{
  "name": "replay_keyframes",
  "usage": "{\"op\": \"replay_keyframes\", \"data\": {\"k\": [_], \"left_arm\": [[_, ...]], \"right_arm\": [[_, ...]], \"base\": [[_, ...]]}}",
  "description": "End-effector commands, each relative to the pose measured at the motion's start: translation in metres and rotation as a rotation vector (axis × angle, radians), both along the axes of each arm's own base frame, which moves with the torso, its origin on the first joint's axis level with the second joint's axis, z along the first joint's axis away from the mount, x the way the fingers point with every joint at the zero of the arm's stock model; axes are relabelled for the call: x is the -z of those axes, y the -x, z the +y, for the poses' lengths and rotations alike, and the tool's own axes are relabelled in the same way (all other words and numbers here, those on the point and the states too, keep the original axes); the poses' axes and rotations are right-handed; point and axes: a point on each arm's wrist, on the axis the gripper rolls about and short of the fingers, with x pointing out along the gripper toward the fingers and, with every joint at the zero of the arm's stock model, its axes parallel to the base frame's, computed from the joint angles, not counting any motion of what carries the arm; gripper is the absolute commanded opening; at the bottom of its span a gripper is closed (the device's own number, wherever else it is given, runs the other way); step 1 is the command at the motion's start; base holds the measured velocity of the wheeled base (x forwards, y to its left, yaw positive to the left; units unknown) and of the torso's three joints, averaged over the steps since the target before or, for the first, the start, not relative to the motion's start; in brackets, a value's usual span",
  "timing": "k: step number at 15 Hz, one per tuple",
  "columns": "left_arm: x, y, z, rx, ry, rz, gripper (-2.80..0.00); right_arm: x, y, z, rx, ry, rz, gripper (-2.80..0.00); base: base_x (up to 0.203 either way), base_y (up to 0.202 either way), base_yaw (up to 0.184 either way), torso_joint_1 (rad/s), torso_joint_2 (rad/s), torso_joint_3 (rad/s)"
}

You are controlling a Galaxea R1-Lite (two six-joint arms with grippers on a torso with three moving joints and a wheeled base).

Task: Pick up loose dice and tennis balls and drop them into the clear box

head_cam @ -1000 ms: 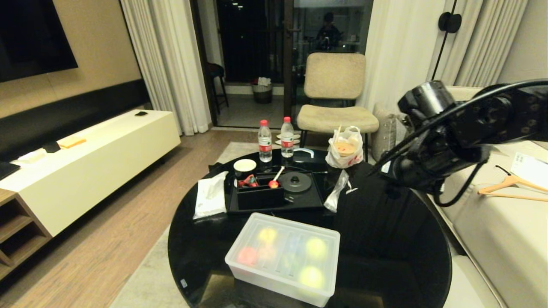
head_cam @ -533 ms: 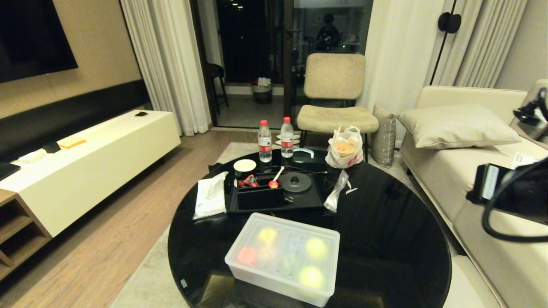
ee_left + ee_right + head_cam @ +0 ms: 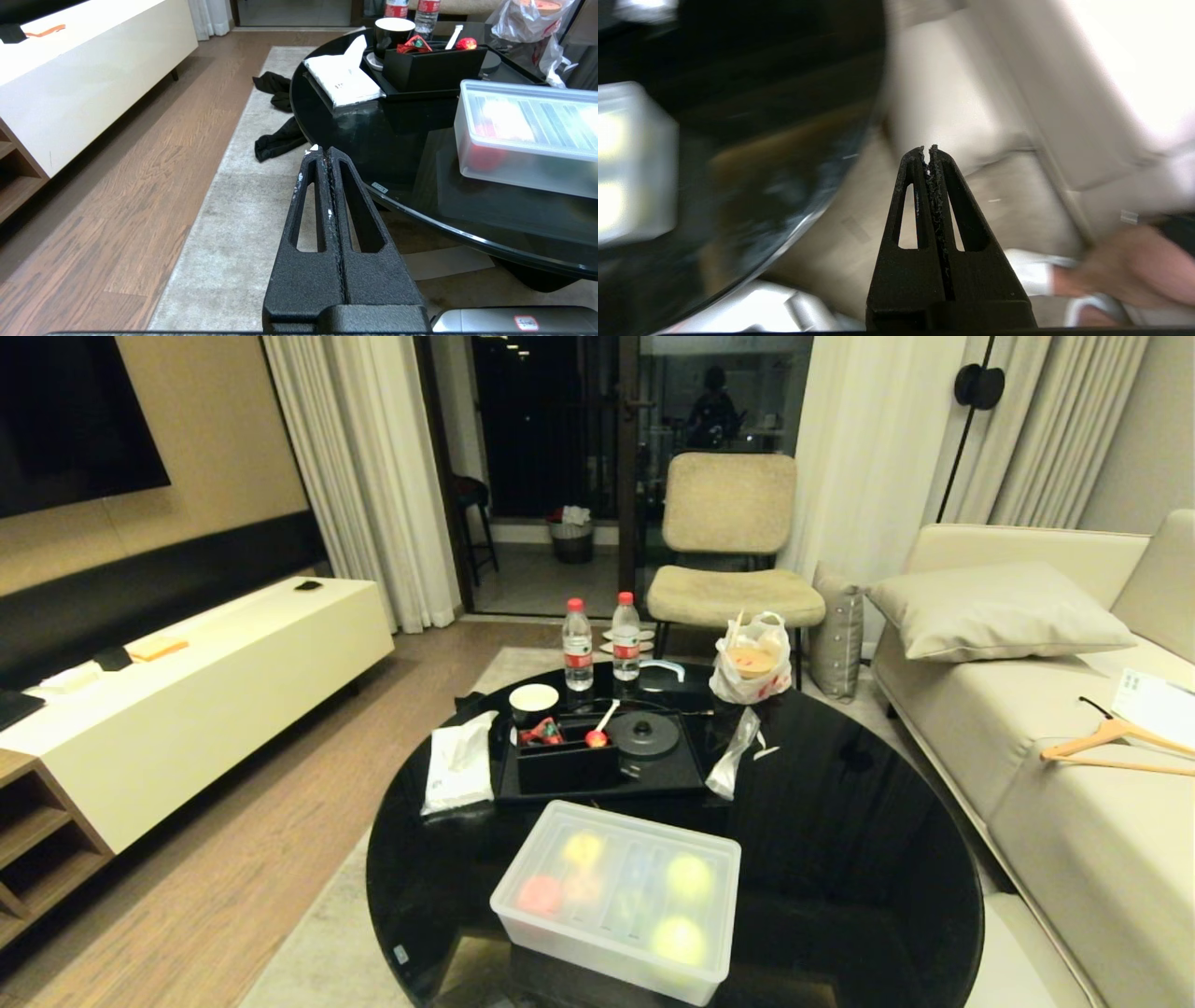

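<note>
The right arm has swung clear of the table; its right end effector hangs clenched and empty beside the rim; the left end effector too; dice and tennis balls glow inside the lidded clear box; tidying looks finished.

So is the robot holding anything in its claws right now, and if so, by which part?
Nothing is held. The left gripper and the right gripper are both shut with nothing between the fingers, off the edge of the table.
</note>
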Motion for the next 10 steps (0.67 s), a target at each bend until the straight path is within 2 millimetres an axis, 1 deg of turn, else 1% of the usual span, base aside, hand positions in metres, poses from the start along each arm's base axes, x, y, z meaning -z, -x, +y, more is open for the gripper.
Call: {"op": "replay_keyframes", "data": {"k": [1,4,6,10], "left_arm": [[0.0,0.0,0.0,-0.001,0.001,0.003,-2.8],[0.0,0.0,0.0,-0.001,0.001,0.003,-2.8],[0.0,0.0,0.0,-0.001,0.001,0.003,-2.8],[0.0,0.0,0.0,-0.001,0.001,0.003,-2.8]], "right_arm": [[0.009,0.022,-0.003,0.085,0.053,-0.052,-2.8],[0.017,0.041,-0.005,0.158,0.067,-0.098,-2.8],[0.025,0.055,-0.005,0.187,0.071,-0.1,-2.8],[0.058,0.082,-0.003,0.127,0.109,-0.123,-2.8]], "base": [[0.0,0.0,0.0,0.0,0.0,0.0],[0.0,0.0,0.0,0.0,0.0,0.0],[0.0,0.0,0.0,0.0,0.0,0.0],[0.0,0.0,0.0,0.0,0.0,0.0]]}}
